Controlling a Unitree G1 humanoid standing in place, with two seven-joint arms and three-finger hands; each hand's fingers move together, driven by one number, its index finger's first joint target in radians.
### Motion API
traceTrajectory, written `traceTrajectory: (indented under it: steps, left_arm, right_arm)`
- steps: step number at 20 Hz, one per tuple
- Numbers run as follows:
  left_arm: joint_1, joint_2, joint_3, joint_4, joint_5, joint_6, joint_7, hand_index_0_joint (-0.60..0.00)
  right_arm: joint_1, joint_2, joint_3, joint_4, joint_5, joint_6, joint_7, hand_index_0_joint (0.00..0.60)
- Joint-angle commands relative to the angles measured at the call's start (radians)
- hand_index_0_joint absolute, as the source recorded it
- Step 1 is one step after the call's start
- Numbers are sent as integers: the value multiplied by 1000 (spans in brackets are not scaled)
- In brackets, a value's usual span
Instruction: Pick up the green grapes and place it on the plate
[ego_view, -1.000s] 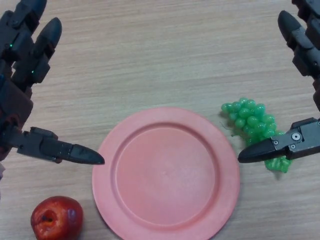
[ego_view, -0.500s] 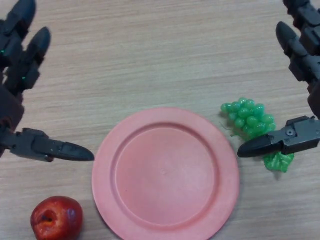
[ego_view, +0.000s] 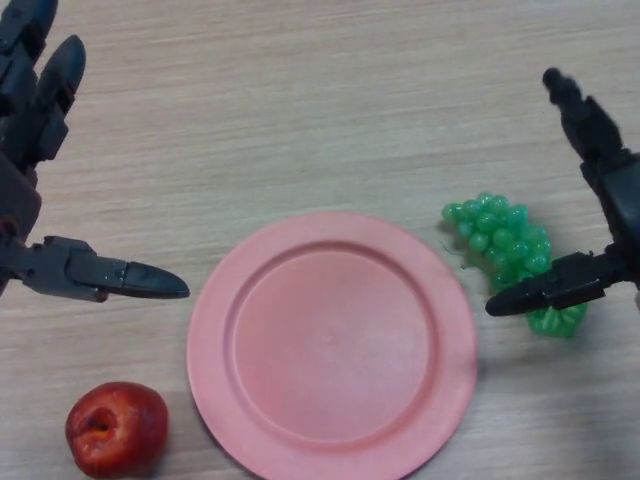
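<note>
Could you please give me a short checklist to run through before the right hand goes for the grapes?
1. Grapes in view, beside the plate, not on it: ok.
2. Plate bare, room for the grapes: ok.
3. Right hand open, thumb over the bunch's lower end, fingers beyond it: ok.
4. Grapes gripped: not ok, nothing is closed on them.
5. Left hand open, left of the plate, off it: ok.
6. Apple apart from the plate: ok.

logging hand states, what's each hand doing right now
Left hand: open, fingers straight, holding nothing, at the left edge.
Right hand: open, thumb over the green grapes, not closed on them.
</note>
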Motion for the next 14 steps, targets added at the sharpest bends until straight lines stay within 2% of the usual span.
traceTrajectory:
  steps: [1,7,8,9,10,11,12,13,14]
  left_arm:
    - [-24,35,39,-49,-1,-153,16,0]
    - [-16,37,57,-50,-17,-155,11,0]
    - [-16,37,58,-50,-18,-156,11,0]
    - [-14,37,60,-49,-20,-158,11,0]
    - [-11,37,63,-48,-22,-160,10,0]
    - [-5,37,72,-46,-28,-165,8,0]
    - [0,37,80,-42,-32,-173,7,0]
    - [5,36,86,-36,-32,-186,10,0]
    - [7,35,87,-34,-29,-193,11,0]
  right_arm:
    - [-98,-45,-19,72,-52,-209,-96,0]
    - [-214,-59,28,387,-236,-332,-171,0]
    - [-216,-60,30,395,-244,-335,-174,50]
    - [-224,-68,37,421,-279,-346,-186,201]
    - [-232,-76,43,446,-315,-356,-198,300]
    - [-247,-90,52,491,-395,-369,-219,450]
    - [-256,-96,48,515,-450,-363,-235,551]
    - [-265,-90,31,511,-462,-330,-247,600]
    - [-267,-90,29,504,-459,-318,-255,600]
